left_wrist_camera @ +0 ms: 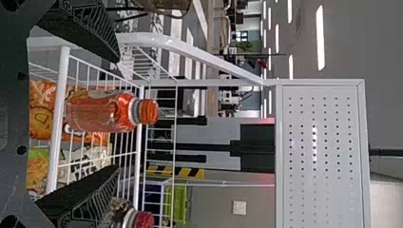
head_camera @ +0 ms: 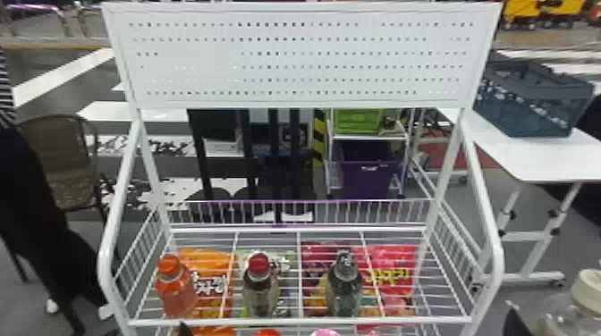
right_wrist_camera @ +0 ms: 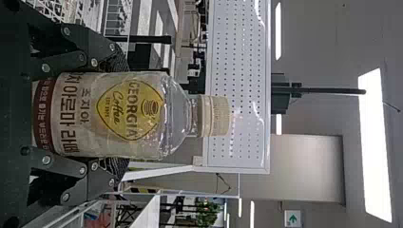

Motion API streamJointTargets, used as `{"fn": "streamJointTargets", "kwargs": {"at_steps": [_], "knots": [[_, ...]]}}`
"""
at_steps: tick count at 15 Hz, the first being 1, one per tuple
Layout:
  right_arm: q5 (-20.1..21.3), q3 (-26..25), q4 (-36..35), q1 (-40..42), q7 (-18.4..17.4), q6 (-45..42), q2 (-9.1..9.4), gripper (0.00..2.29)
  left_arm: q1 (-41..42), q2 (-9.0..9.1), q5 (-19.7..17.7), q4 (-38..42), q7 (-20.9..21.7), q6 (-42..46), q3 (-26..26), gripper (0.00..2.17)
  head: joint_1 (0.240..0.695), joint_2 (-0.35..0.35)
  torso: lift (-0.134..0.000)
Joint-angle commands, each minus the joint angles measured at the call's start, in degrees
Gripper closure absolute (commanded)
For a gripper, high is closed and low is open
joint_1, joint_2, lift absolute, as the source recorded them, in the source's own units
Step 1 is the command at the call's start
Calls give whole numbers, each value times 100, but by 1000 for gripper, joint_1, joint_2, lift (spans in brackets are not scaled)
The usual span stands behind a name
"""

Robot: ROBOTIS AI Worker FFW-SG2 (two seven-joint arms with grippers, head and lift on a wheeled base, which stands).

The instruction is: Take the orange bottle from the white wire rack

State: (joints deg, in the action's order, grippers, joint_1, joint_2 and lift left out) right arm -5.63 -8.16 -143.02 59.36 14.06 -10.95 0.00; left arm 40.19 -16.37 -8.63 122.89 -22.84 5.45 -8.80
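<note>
In the head view the orange bottle (head_camera: 176, 288) stands upright at the left end of the white wire rack's shelf (head_camera: 299, 321). My left gripper (head_camera: 184, 329) shows as a dark tip at the bottom edge, just before the front rail. From the left wrist, that gripper (left_wrist_camera: 117, 114) is open, and the orange bottle (left_wrist_camera: 102, 111) lines up with the gap, beyond the rail and untouched. At the head view's lower right is my right gripper (head_camera: 515, 318) beside a beige-capped bottle (head_camera: 586, 301). In its wrist view, the right gripper (right_wrist_camera: 121, 116) is shut on this clear bottle (right_wrist_camera: 128, 114).
A red-capped bottle (head_camera: 261, 290) and a dark-capped bottle (head_camera: 344, 288) share the shelf, with snack bags (head_camera: 389, 268) lying beneath or behind. Side tubes (head_camera: 107, 250) and a perforated panel (head_camera: 304, 58) frame the rack. A white table (head_camera: 536, 156) with a blue crate stands right.
</note>
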Motion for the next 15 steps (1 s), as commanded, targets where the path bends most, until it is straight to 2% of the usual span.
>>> {"fn": "streamJointTargets", "kwargs": {"at_steps": [1,5,15], "knots": [[1,-10,28,-12,0,19,5,1008,-266,11,1,-740,16,672,-254,90,499,0,0],[1,-45,81,-30,0,54,5,1008,-828,63,1,-1821,52,1305,-553,87,499,0,0],[9,-124,90,-38,0,142,5,1008,-2155,160,-51,-3587,87,1692,-641,90,499,0,0]]}}
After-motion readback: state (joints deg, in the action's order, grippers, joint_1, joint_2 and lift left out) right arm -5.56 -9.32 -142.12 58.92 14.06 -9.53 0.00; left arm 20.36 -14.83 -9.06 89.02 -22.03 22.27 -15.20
